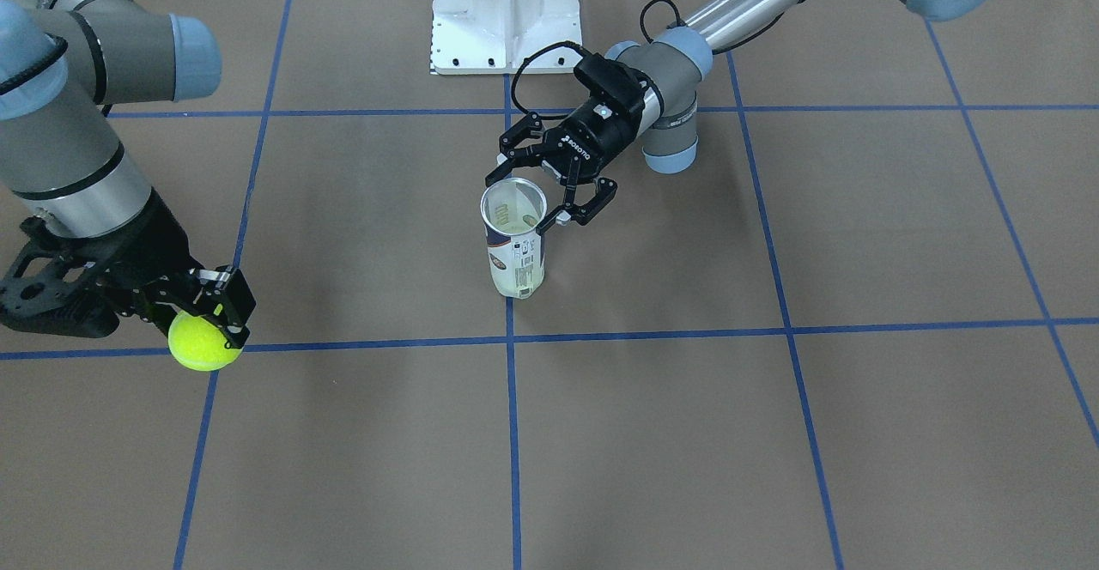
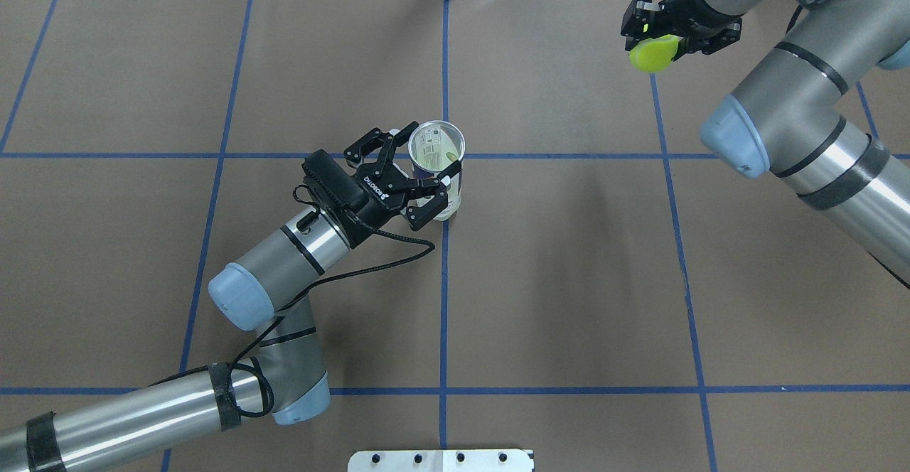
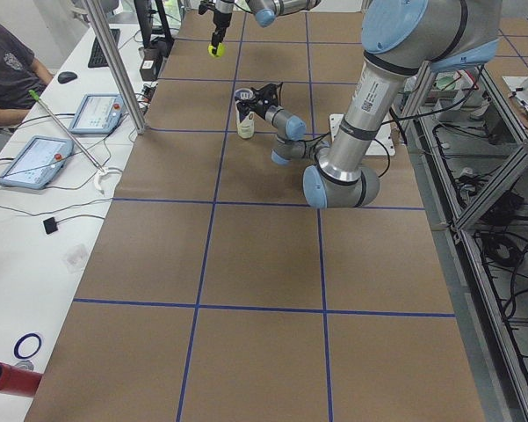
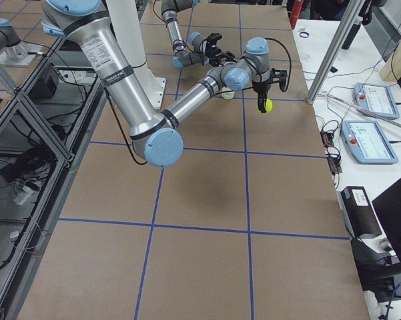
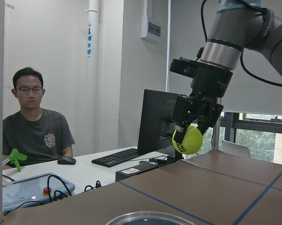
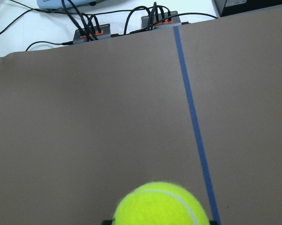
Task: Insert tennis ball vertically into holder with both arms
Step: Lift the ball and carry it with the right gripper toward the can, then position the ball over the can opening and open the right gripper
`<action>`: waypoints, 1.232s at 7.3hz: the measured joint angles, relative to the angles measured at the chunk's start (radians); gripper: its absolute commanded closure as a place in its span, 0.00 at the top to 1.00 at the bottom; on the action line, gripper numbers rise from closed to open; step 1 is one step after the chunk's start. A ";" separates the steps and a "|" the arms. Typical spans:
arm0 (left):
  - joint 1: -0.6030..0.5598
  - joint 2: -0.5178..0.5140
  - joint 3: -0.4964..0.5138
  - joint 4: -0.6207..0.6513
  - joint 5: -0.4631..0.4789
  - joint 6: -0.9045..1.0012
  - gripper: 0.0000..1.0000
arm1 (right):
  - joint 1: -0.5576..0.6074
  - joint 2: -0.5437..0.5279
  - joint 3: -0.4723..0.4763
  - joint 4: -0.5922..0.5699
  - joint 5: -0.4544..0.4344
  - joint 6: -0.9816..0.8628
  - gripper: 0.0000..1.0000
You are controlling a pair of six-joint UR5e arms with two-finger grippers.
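On the overhead view's left side, the left arm (image 2: 284,259) is stretched low over the brown surface (image 2: 569,280), which is divided into squares by blue tape lines (image 2: 443,301). The left end effector (image 2: 428,155) is clasped about the holder (image 1: 515,269) just below its open rim, with one finger set against each side of the clear wall. The holder is stood upright on the surface with its mouth up, at a crossing of the tape lines near the middle. A white and navy label is wrapped around its body.

Further right, well apart from the holder and toward the far edge, the tennis ball (image 2: 650,56) is gripped between the fingers of the right end effector (image 2: 661,44). This is pointed downward from the right arm (image 2: 817,102). In the left wrist view the ball is seen held clear of the surface, with bare brown paper beneath it.
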 measured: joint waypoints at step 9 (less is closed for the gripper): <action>0.001 0.000 0.001 0.002 0.011 0.000 0.85 | -0.284 0.251 0.055 -0.019 -0.028 0.416 0.00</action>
